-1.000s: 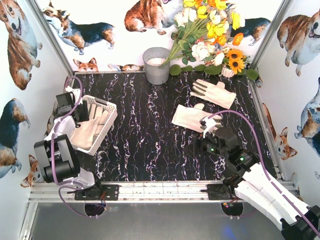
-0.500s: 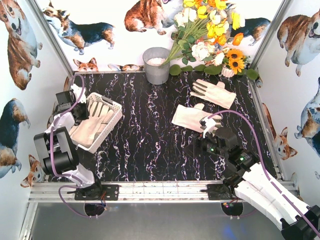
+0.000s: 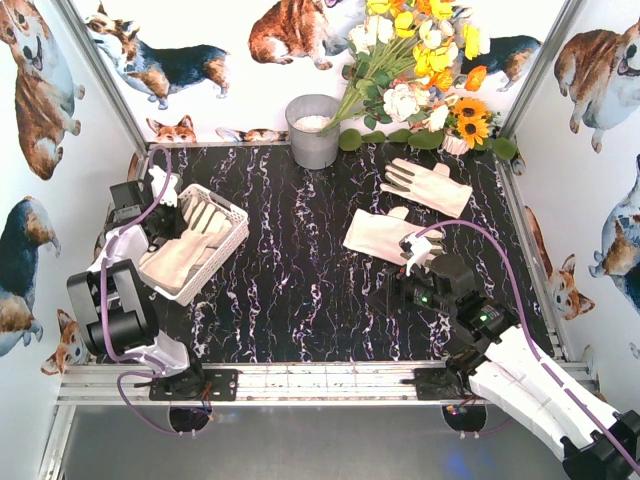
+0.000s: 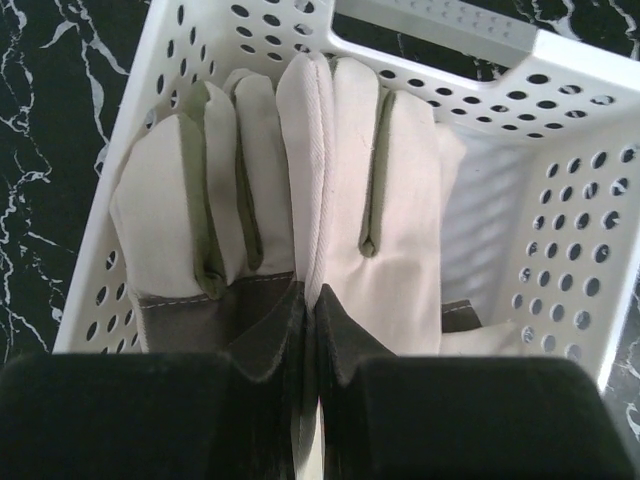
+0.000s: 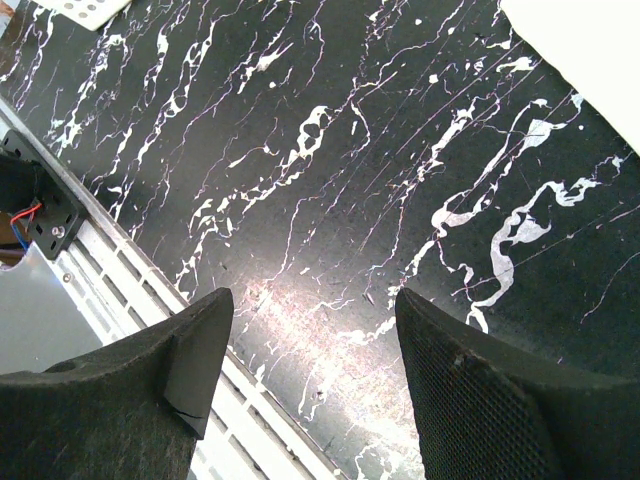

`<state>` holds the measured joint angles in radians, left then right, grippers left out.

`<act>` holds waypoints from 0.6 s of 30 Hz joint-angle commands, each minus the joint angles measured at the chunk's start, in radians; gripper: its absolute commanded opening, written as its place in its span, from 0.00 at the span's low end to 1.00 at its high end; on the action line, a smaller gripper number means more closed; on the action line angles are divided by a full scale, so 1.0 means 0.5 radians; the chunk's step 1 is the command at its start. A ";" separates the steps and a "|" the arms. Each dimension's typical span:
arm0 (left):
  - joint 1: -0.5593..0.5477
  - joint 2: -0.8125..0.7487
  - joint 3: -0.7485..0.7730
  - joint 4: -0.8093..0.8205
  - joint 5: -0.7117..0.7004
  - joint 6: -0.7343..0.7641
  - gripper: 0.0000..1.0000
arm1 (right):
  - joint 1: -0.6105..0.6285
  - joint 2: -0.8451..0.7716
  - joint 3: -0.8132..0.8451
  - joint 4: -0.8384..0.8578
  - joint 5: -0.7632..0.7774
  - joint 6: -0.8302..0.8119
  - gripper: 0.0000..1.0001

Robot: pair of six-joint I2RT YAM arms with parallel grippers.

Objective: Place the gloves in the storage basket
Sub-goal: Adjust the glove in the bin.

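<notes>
Counting what lay where, we judged the job about half done: the basket [image 3: 228, 212] at the left side of the table [image 3: 300, 280] held what looked like 2 gloves [image 4: 330, 200] lying side by side, fingers toward its far end. The left pincer [image 4: 315, 375] hung right over them with its jaws closed tight and the grey patches below the fingers bunched at the seam, so we took it to be pinching cloth. 2 more waited on the right half of the table: the nearer glove [image 3: 380, 235] lay flat just beyond the right arm, and the farther glove [image 3: 430, 185] lay behind it, near but apart. The right pincer [image 5: 312, 310] hovered over bare table with its jaws wide and nothing between them; a corner of the nearer glove showed at the edge of its view. A grey bucket [image 3: 313, 130] and a bunch of flowers [image 3: 420, 60] stood along the back edge, well apart from the stretch between those gloves and the basket, which we saw as open. The 1 hindrance we expected was the left arm itself, parked over the basket's mouth.
</notes>
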<state>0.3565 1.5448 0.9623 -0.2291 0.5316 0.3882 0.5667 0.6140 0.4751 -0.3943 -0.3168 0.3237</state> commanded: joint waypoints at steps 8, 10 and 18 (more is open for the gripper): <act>0.028 0.024 -0.002 0.106 -0.320 -0.082 0.00 | -0.004 -0.039 0.063 0.063 -0.004 0.026 0.68; 0.029 0.035 0.001 0.068 -0.418 -0.095 0.00 | -0.004 -0.035 0.065 0.079 -0.010 0.035 0.68; 0.029 -0.138 -0.051 0.150 -0.425 -0.203 0.47 | -0.004 -0.074 0.086 0.041 0.004 0.028 0.68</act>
<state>0.3599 1.5551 0.9581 -0.2001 0.3271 0.3145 0.5667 0.6018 0.4747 -0.3962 -0.3164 0.3386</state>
